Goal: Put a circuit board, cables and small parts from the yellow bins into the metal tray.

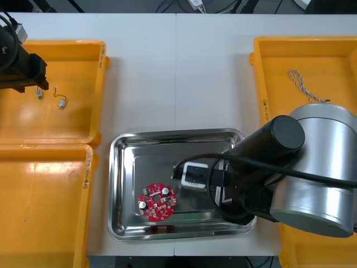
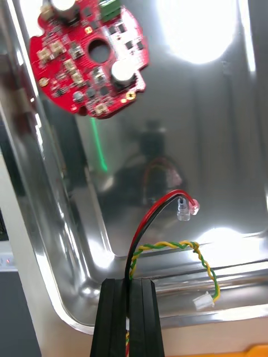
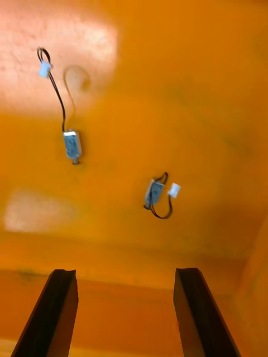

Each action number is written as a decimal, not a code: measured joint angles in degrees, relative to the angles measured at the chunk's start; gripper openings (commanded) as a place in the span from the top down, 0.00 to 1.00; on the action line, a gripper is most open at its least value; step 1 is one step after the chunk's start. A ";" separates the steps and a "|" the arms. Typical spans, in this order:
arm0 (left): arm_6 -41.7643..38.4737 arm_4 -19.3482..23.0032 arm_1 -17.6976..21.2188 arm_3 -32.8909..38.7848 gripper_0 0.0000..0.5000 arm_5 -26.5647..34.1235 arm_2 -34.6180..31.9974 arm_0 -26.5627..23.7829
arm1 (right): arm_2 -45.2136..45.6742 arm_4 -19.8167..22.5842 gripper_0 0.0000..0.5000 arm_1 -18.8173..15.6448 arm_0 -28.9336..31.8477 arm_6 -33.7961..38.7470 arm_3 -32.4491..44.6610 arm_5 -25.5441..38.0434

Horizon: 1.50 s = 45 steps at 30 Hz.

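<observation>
Pinched narrow with the right gripper (image 2: 128, 281) on a cable (image 2: 167, 244), low over the metal tray (image 1: 117, 190) just inside one corner; strands looping ahead of the fingers (image 2: 111, 312), plugs held a little off the shiny floor, not yet let go. Lying flat in the same tray, farther in and apart from the cable: a round red circuit board (image 1: 158, 201). Spread wide and holding nothing with the left gripper (image 3: 125, 273), poised over the far left bin (image 1: 72, 72) above two small metal parts (image 3: 72, 145) with thin wire tails, touching neither. Likely trouble on release: so close to the wall, could leave the white plug draped over the rim and slide out; could also cling to the fingers and ride back up. On the left: closing on a wire tail rather than a metal body, then dropping the part midway. From the front, the whole layout, plus a blue and white cable (image 1: 301, 84) waiting in the far right bin (image 1: 329, 67), yet the right fingers buried under the arm's bulk. From the right wrist, the pinch itself and the plugs by the wall. From the left wrist, the open gap and the tails, mere specks from the front.
</observation>
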State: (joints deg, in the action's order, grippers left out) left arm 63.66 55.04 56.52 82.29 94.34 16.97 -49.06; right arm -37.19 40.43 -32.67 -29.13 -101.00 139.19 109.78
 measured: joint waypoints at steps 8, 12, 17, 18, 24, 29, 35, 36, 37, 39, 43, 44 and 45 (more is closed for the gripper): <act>5.62 -1.69 0.03 -6.61 0.00 -7.50 -0.84 0.00 | -1.07 0.05 1.00 0.01 0.00 -6.74 -2.56 0.00; 5.63 -1.91 0.04 -9.38 0.00 -10.81 -0.84 0.00 | -1.79 -0.30 1.00 0.01 0.00 -7.45 -4.32 -0.03; 6.07 -2.49 0.04 -12.90 0.00 -12.76 -0.84 0.00 | -5.63 -5.44 1.00 0.02 0.00 -7.45 -5.38 -1.17; 6.53 -2.49 0.04 -13.48 0.00 -13.07 -0.83 0.00 | -6.47 -5.91 1.00 0.02 0.00 -7.45 -5.60 -1.45; 8.64 -2.49 0.03 -15.42 0.00 -16.32 0.43 0.00 | -9.81 -6.35 1.00 0.02 0.00 -7.45 -7.44 -3.69; 8.65 -2.61 -0.15 -17.00 0.00 -18.52 1.99 0.00 | -12.26 -9.74 1.00 0.02 0.00 -7.45 -7.68 -6.77; 8.66 -3.09 -1.22 -19.05 0.00 -19.56 2.00 0.00 | -14.06 -10.69 1.00 0.03 0.01 -7.45 -8.80 -8.00; 8.66 -3.13 -1.56 -19.43 0.00 -19.92 2.00 0.00 | -14.08 -10.69 1.00 0.03 0.01 -7.45 -9.25 -8.17; 8.66 -3.17 -1.90 -19.87 0.00 -20.23 2.00 0.00 | -14.09 -10.74 1.00 0.03 0.01 -7.45 -9.69 -8.51; 8.66 -3.40 -2.59 -20.70 0.00 -20.95 2.00 0.00 | -14.17 -11.32 1.00 0.04 0.01 -7.45 -10.62 -9.20; 8.67 -3.72 -3.77 -21.53 0.00 -22.43 2.00 0.02 | -14.65 -12.26 1.00 0.04 0.01 -7.45 -12.34 -10.58; 8.67 -3.72 -3.93 -21.54 0.00 -22.79 2.00 0.02 | -14.73 -12.29 1.00 0.04 0.01 -7.45 -12.64 -10.77; 8.67 -3.72 -4.07 -21.54 0.00 -23.20 2.00 0.02 | -14.77 -12.38 1.00 0.04 0.01 -7.45 -12.81 -10.96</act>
State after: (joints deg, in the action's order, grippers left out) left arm 72.33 51.32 52.44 60.75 71.14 18.97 -49.04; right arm -51.97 28.05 -32.63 -29.12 -108.45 126.38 98.82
